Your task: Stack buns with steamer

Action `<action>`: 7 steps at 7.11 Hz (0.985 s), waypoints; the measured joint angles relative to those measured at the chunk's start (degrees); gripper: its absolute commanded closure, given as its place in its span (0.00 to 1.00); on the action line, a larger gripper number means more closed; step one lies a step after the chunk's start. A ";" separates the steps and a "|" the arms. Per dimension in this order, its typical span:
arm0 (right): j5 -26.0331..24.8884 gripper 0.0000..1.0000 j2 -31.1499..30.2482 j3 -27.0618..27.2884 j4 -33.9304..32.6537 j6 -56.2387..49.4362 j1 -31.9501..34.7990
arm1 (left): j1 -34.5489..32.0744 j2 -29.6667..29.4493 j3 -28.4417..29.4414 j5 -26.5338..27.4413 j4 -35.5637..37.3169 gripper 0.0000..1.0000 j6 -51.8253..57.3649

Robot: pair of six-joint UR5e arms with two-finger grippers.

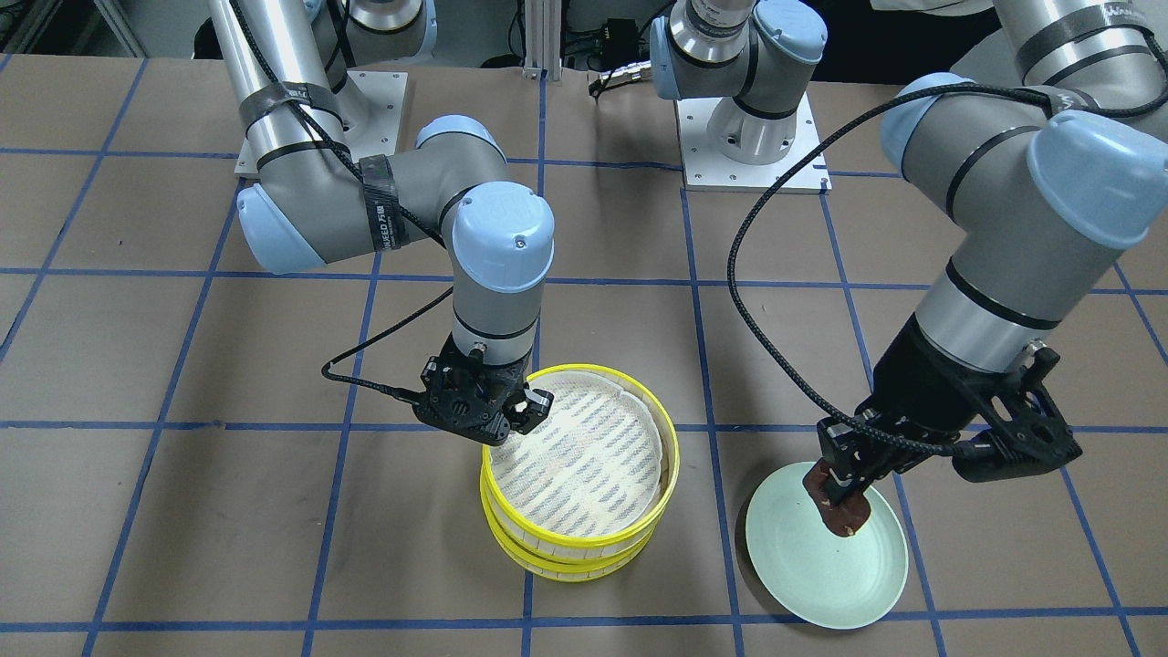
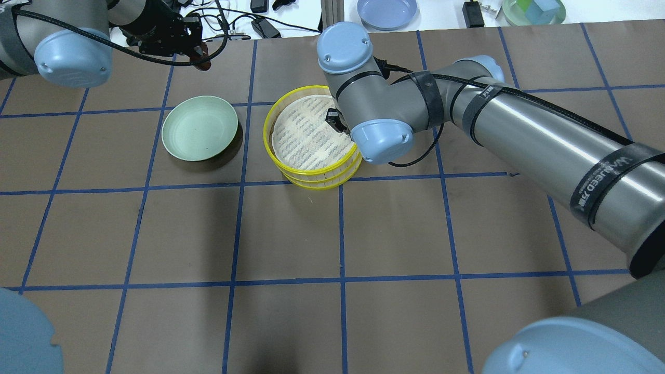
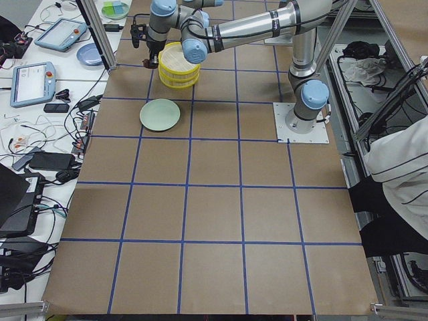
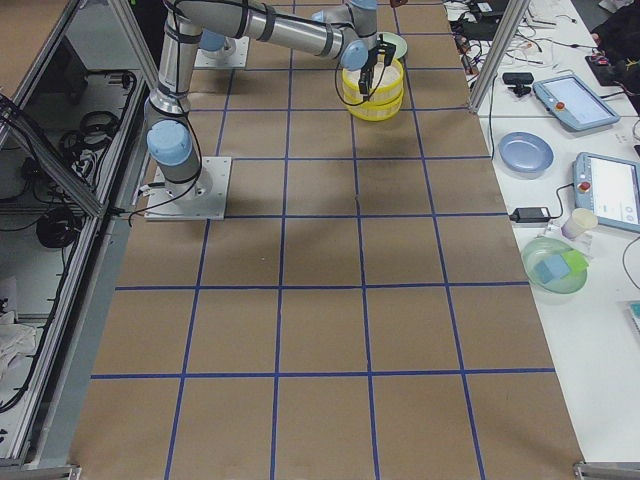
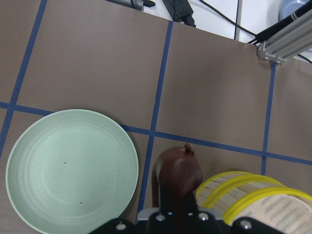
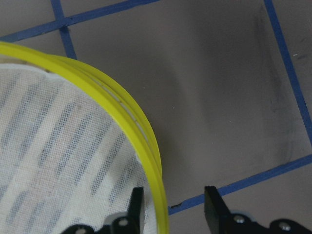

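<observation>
My left gripper (image 1: pixel 844 493) is shut on the dark reddish-brown glossy bun (image 1: pixel 847 516) and holds it in the air over the pale green plate (image 1: pixel 821 566). In the left wrist view the bun (image 5: pixel 178 170) hangs between the plate (image 5: pixel 68 170) and the yellow steamer (image 5: pixel 243 192). The steamer (image 1: pixel 579 474) is a stack of yellow trays; the top tray's white mesh liner is bare. My right gripper (image 6: pixel 173 207) is open, its fingers astride the top tray's rim (image 6: pixel 151 146). The pale cream-white bun is hidden.
Beyond the table's far edge a white bench holds a blue plate (image 2: pixel 387 11), a bowl with coloured blocks (image 2: pixel 535 9), cables and tablets. The right arm's wrist (image 2: pixel 382 140) hangs over the steamer's right side. Brown table with a blue tape grid.
</observation>
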 measured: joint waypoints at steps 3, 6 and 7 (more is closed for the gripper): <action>0.17 0.39 0.00 0.01 -3.19 -3.10 -2.55 | -0.04 -0.13 0.00 -0.06 0.07 1.00 -0.27; 0.25 0.37 0.48 -0.19 -4.62 -3.97 -3.32 | -0.24 -0.15 -0.01 -0.12 0.13 1.00 -0.60; 0.35 0.31 0.61 -0.39 -5.20 -3.99 -3.57 | -0.32 -0.12 0.01 -0.32 0.17 1.00 -0.65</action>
